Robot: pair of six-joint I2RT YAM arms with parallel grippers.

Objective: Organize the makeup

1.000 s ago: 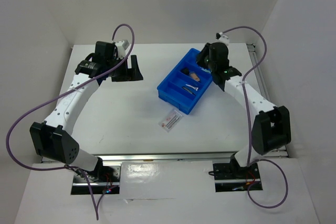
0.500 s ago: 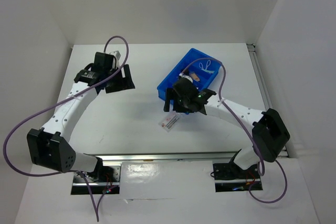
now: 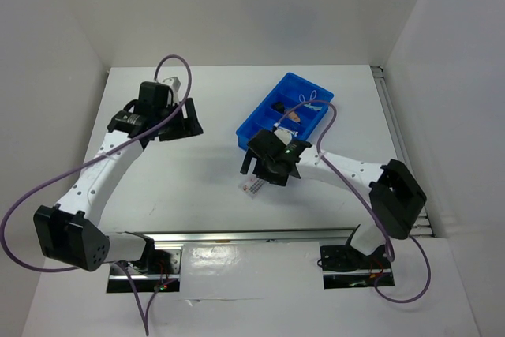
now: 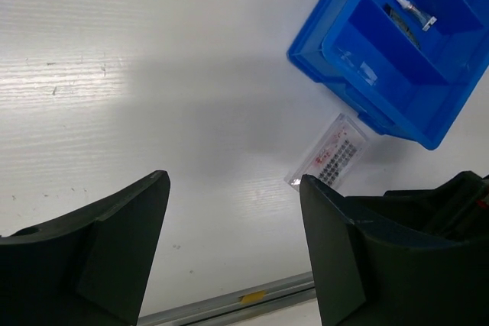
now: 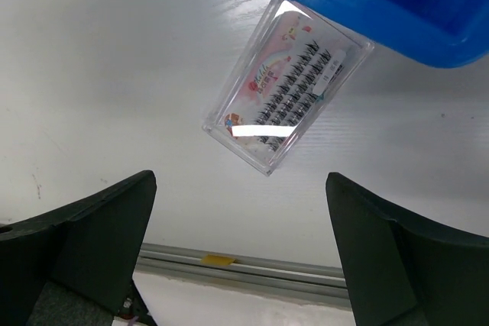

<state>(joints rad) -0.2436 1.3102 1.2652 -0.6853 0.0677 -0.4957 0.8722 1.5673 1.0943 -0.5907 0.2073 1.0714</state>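
Top view: my right gripper [image 3: 254, 170] hangs over the white packet [image 3: 252, 187], which lies just off the blue tray's [image 3: 246, 133] near corner. Left gripper [image 3: 183, 120] sits well left of the tray. Tan-and-black piece [image 3: 293, 115] and white looped tool [image 3: 309, 100] are inside the tray.
Left wrist: fingers spread wide, empty; packet beside the tray's corner.
Right wrist: jaws wide, nothing held. Packet's far end meets the tray wall; touching or tucked under, can't tell.
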